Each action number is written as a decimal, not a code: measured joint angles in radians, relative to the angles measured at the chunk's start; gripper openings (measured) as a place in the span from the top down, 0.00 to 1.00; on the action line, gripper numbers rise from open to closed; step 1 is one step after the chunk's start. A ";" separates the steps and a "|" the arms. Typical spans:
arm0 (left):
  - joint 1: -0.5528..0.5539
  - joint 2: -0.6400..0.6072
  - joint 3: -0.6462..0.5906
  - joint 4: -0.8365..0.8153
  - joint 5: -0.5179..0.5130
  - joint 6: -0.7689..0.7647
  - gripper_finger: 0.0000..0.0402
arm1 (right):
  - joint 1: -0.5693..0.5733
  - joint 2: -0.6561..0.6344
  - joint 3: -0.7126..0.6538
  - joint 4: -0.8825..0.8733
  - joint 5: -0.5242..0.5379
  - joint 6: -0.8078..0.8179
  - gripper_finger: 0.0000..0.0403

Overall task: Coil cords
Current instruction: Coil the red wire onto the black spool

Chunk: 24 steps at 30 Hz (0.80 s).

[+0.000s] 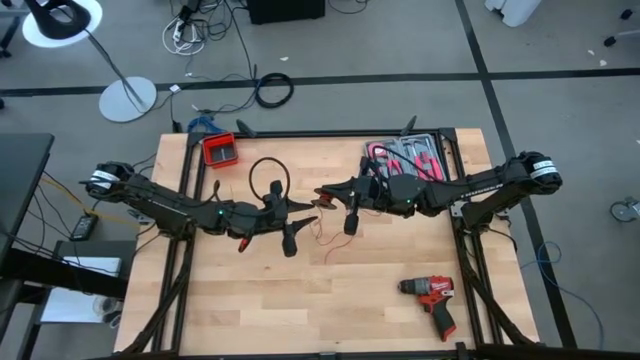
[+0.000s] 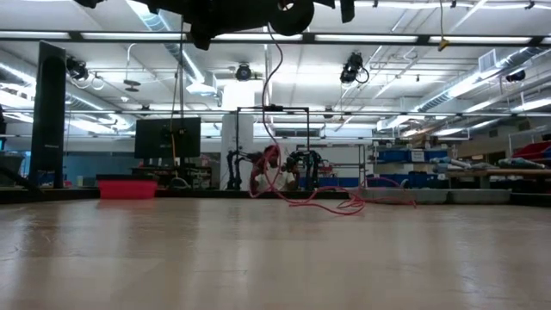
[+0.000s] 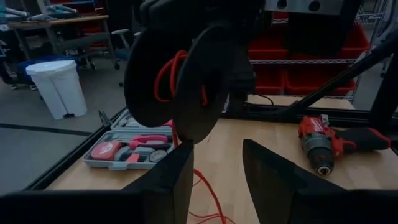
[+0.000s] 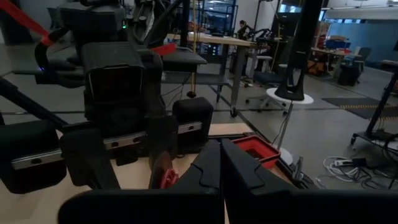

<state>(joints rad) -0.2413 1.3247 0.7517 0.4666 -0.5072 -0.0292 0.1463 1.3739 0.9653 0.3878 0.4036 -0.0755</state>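
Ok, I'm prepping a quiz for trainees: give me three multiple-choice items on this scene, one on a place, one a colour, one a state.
1. Where does the drill lie? A on the floor; B on the table, right arm's side; C on a chair.
2. The small bin's colour? A blue; B white; C red.
3. The left hand is: A open; B shut on the drill; C shut on the bin.
Key: 1 B, it lies on bare wood; 2 C, plainly red; 3 A, its fingers stand apart.

Right gripper (image 4: 221, 163), two dark fingers pressed together, bottom centre. Left arm's bulky black gripper (image 4: 124, 118) fills left and centre. Spool of red cord (image 4: 169, 178) beside the fingers; red plastic bin (image 4: 258, 151) right of centre.
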 joint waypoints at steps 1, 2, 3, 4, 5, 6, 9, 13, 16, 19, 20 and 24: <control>0.000 0.000 0.000 0.000 0.000 0.001 0.65 | 0.000 0.000 0.000 0.000 -0.001 0.000 1.00; 0.000 0.000 0.000 0.000 0.000 0.002 0.65 | 0.000 0.000 0.000 0.000 -0.001 0.000 1.00; 0.000 0.000 0.000 0.000 0.000 0.001 0.65 | 0.000 0.000 0.000 -0.001 -0.001 -0.001 1.00; 0.000 0.000 0.000 0.000 0.000 0.001 0.65 | 0.000 0.000 0.000 -0.001 -0.001 -0.006 1.00; 0.000 0.000 0.000 -0.004 -0.001 0.000 0.65 | 0.000 0.000 0.000 -0.002 -0.001 -0.009 1.00; 0.000 0.000 0.000 -0.008 -0.001 -0.001 0.65 | 0.000 0.000 0.000 -0.004 -0.002 -0.012 1.00; 0.000 0.000 0.000 -0.017 -0.002 -0.006 0.65 | 0.000 0.000 0.000 -0.005 -0.007 -0.011 1.00; 0.000 0.000 0.000 -0.032 -0.005 -0.008 0.65 | 0.000 0.000 0.000 -0.004 -0.003 -0.007 1.00; 0.000 0.000 0.000 -0.034 -0.006 -0.016 0.65 | 0.001 -0.003 0.000 0.018 0.001 -0.012 1.00; 0.000 0.000 0.000 -0.042 -0.005 -0.027 0.65 | 0.001 -0.003 0.000 0.033 0.001 -0.013 1.00; 0.000 0.000 0.000 -0.042 -0.005 -0.028 0.65 | 0.001 -0.003 0.000 0.034 -0.001 -0.013 1.00; 0.000 0.000 0.000 -0.035 0.009 -0.033 0.65 | 0.008 -0.003 0.000 0.030 -0.012 -0.007 1.00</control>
<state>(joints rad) -0.2409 1.3247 0.7517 0.4321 -0.4985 -0.0622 0.1547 1.3713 0.9653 0.4178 0.3916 -0.0826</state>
